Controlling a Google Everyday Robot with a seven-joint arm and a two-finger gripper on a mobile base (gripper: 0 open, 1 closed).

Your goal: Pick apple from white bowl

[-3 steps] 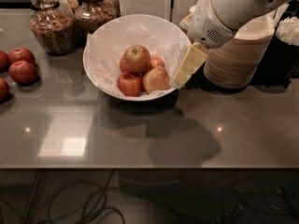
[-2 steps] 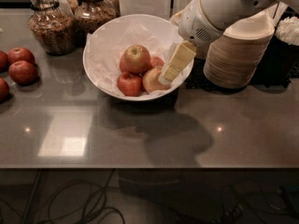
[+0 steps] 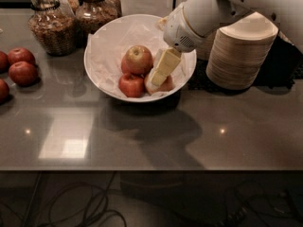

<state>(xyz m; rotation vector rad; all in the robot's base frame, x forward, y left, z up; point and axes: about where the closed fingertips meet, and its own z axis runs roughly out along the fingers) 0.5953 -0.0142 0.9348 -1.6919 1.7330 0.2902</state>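
The white bowl (image 3: 100, 40) stands at the back middle of the grey counter, lined with crumpled white paper. Four apples lie in it. The apple (image 3: 138, 59), largest, yellow-green on top with a red blush, sits in the middle. A smaller red apple (image 3: 131, 85) lies in front of it. A paler peach-coloured apple (image 3: 165, 85) lies to the right, partly hidden. My gripper (image 3: 157, 76), cream-coloured on a white arm, reaches down into the bowl from the upper right. Its tip is just right of the apple and over the peach-coloured one.
A stack of beige paper bowls (image 3: 242, 52) stands right of the white bowl, behind the arm. Two glass jars (image 3: 49, 25) (image 3: 97, 9) stand at the back left. Several red apples (image 3: 22, 65) lie on the counter at the left edge.
My gripper has moved left and down from the bowl's right rim into the bowl, now over the peach-coloured apple beside the large apple. The apples have not moved.
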